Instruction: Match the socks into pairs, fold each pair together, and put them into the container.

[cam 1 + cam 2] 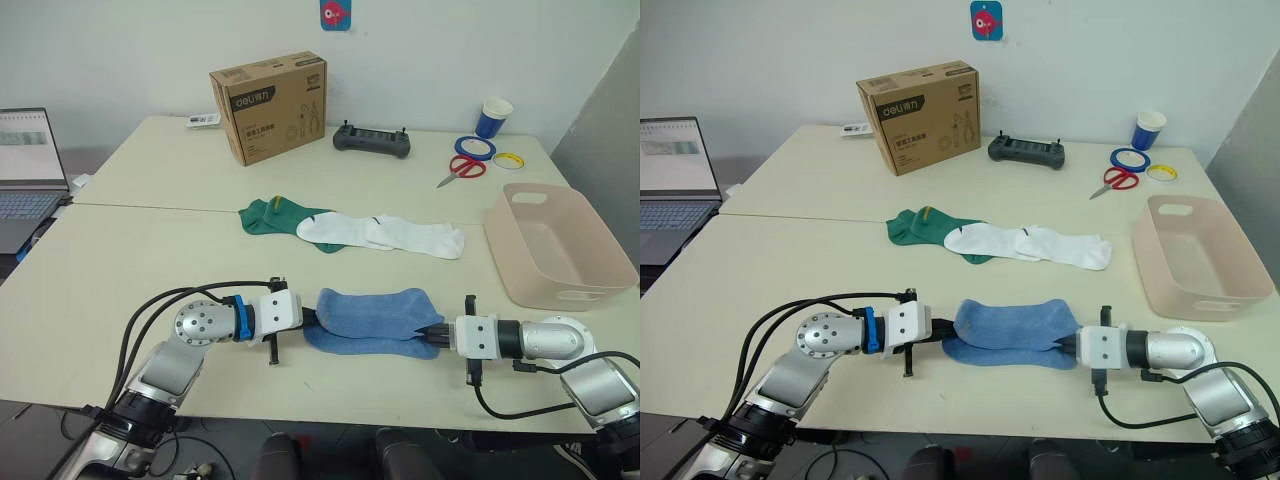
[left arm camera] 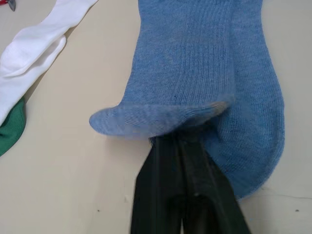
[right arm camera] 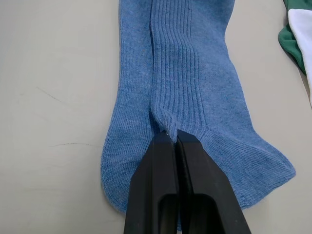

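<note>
Two light blue socks lie stacked near the table's front edge. My left gripper is shut on the left end of the upper blue sock, whose edge is lifted over the fingers. My right gripper is shut on a pinch of blue sock fabric at the right end. Two white socks lie in a row mid-table, overlapping a dark green sock at their left. The pink-beige container stands at the right with nothing in it.
A brown cardboard box and a black controller stand at the back. Red scissors, tape rolls and a blue cup lie back right. A laptop sits off the table's left side.
</note>
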Tool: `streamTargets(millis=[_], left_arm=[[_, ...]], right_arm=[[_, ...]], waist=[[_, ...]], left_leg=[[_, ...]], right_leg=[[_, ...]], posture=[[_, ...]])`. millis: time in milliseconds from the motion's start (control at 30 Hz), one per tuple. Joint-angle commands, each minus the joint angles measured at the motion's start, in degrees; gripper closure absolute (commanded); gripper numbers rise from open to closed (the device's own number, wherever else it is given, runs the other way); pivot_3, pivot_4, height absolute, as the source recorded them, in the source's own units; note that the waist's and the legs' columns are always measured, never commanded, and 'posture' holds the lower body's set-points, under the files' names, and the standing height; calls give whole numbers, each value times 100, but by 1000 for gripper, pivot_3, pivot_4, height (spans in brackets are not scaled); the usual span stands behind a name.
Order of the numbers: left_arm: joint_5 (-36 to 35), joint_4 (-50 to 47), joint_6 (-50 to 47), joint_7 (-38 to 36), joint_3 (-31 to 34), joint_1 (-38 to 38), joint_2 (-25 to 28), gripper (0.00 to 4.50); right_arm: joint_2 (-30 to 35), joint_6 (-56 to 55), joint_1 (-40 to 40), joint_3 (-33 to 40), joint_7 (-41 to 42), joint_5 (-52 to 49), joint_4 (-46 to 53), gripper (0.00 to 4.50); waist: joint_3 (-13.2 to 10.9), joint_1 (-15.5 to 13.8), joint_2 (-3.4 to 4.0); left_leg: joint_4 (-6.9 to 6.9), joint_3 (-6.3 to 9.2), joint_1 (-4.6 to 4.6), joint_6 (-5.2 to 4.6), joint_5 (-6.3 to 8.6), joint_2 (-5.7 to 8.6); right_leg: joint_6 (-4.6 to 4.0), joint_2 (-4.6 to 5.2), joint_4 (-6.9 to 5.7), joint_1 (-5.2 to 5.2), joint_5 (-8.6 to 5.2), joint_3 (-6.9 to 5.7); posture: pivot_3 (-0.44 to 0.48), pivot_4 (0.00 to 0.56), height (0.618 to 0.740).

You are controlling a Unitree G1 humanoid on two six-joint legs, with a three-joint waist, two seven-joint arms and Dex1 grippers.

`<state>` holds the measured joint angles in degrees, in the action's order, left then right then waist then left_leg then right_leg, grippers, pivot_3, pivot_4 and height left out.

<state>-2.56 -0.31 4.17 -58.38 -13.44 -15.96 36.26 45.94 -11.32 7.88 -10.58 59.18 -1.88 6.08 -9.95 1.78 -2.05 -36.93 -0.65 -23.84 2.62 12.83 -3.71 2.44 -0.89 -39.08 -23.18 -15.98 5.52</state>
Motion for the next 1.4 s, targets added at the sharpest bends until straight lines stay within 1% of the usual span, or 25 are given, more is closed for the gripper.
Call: streamTargets(millis=[33,133,233,433,600,700,767,833,933,1000,1100,1267,1367,1400], left_arm=[[-196,-160,2,-81,99,-75,-9,4478],[-164,-95,22,-56,111,-130,1,4478],[-200,-49,22,-65,159,-210,2,4478],[-578,-86,-291,-182,354,-388,27,4478],[-1067,-351,-1025,-254,650,-554,87,4478],[-1603,-871,-1881,-271,855,-457,171,4478],[-1854,-1309,-2261,-341,925,-288,320,4478],[-1961,-1565,-2434,-347,965,-179,424,4478],[-2469,-1982,-3158,-240,1150,-89,504,4478],[-2592,-2142,-3360,-254,1188,-16,599,4478],[-2350,-2071,-3107,-207,1117,17,653,4478],[-1743,-1885,-2320,-194,724,27,536,4478],[-1509,-1822,-1904,-103,560,146,359,3888],[-1384,-1786,-1738,-34,517,162,291,3616]], right_arm=[[-43,136,86,168,-9,-227,165,4500],[-59,240,135,179,-48,-235,132,4500],[-167,561,257,298,-67,-518,174,4500],[-295,1441,526,627,-30,-1282,313,4500],[-175,1862,866,803,170,-1602,307,4500],[-133,2548,1077,980,183,-2067,513,4500],[-53,3060,1152,1103,248,-2452,786,4500],[10,3407,1170,1181,272,-2678,984,4500],[250,4012,1042,1267,401,-3116,1361,4500],[355,4240,962,1364,391,-3285,1517,4500],[422,4433,917,1431,362,-3410,1633,4500],[309,4388,940,1280,201,-3272,1673,4500],[314,4359,849,1221,189,-3217,1745,4500],[316,4367,834,1217,182,-3214,1763,4500]], waist=[[0,0,0],[0,0,0],[0,7,0],[0,6,0],[0,8,0],[0,6,1],[0,15,1],[0,11,1],[0,7,1],[0,8,1],[0,6,1],[0,8,1],[0,6,1],[0,7,1]], left_leg=[[0,0,0,0,0,0],[0,0,0,0,0,0],[-1,0,0,0,0,0],[-1,1,0,0,0,0],[-2,5,0,0,0,0],[-1,4,-1,0,0,0],[-1,7,-2,0,0,-1],[2,9,-1,-1,0,-2],[0,14,-2,0,0,-2],[-1,14,-2,0,0,-2],[-1,12,-2,0,0,-1],[-1,12,-1,0,0,0],[-1,9,-2,0,0,0],[-1,9,-3,0,0,-1]], right_leg=[[-2,0,0,0,1,0],[-4,0,-1,0,2,0],[-3,0,-1,0,3,0],[-7,0,-2,1,6,0],[-5,-3,-5,1,5,-2],[-6,-2,-4,0,5,-2],[-6,-2,-3,0,5,-3],[-7,-2,-3,0,5,-4],[-2,-2,-4,1,2,-9],[3,-2,-3,1,-1,-8],[3,-2,-2,2,-1,-6],[3,-3,-1,1,-1,-6],[3,-2,1,1,-1,-3],[3,-2,2,1,-1,-3]], posture=[[0,150,740],[0,150,740],[0,150,740],[0,150,740],[0,150,740],[0,150,740],[0,150,740],[0,150,740],[0,150,740],[0,150,740],[0,150,740],[0,150,740],[0,150,740],[0,150,740]])
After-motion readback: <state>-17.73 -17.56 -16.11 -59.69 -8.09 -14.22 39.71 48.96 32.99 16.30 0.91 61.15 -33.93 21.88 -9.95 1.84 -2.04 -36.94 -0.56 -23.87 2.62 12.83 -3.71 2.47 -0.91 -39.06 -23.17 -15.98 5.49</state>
